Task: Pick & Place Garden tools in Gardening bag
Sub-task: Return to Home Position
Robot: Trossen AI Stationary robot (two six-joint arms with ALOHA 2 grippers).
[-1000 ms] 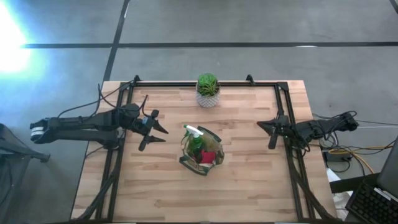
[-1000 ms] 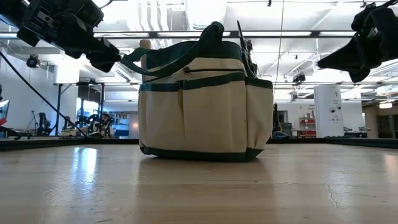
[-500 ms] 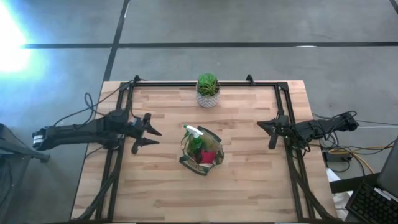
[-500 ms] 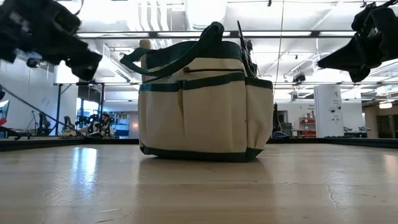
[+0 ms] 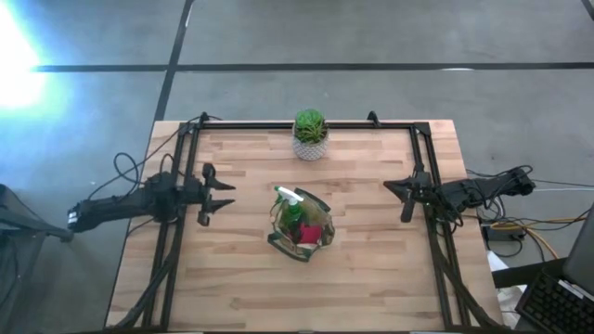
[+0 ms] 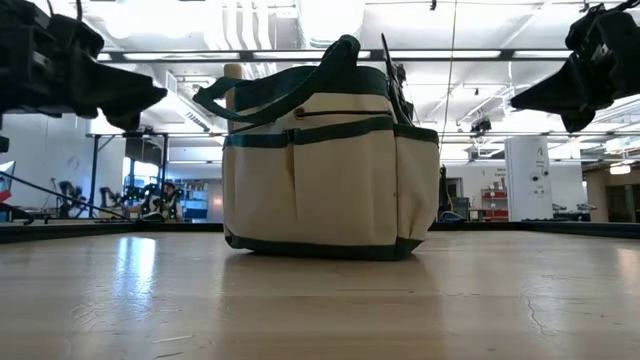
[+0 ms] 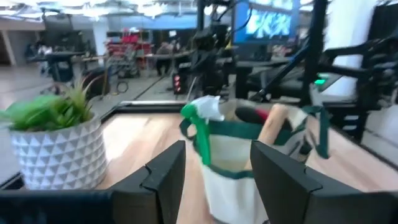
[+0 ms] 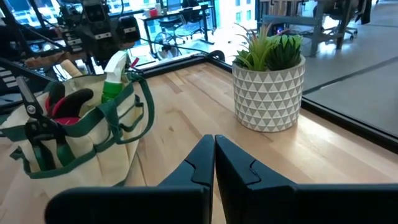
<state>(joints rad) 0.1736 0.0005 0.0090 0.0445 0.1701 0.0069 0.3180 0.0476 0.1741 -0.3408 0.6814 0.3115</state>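
The cream gardening bag [image 5: 302, 227] with dark green trim stands upright on its base in the middle of the table. A green spray bottle [image 5: 291, 206], a red-and-black piece [image 8: 71, 102], a wooden handle [image 7: 272, 124] and dark pruners [image 8: 34, 121] stick out of its mouth. My left gripper [image 5: 225, 196] is open and level, well to the bag's left with nothing between its fingers [image 7: 168, 171]. My right gripper [image 5: 401, 190] hovers shut and empty at the table's right side, pointing toward the bag.
A green potted plant in a white patterned pot [image 5: 310, 134] stands at the far edge's middle. A black frame rail [image 5: 278, 124] runs along the table's far edge and down both sides. Bare wood lies in front of the bag and on both sides of it.
My left gripper has drawn back from the bag toward the table's left edge, kept its height and tipped to level; it has stayed open. The bag and its contents have not moved.
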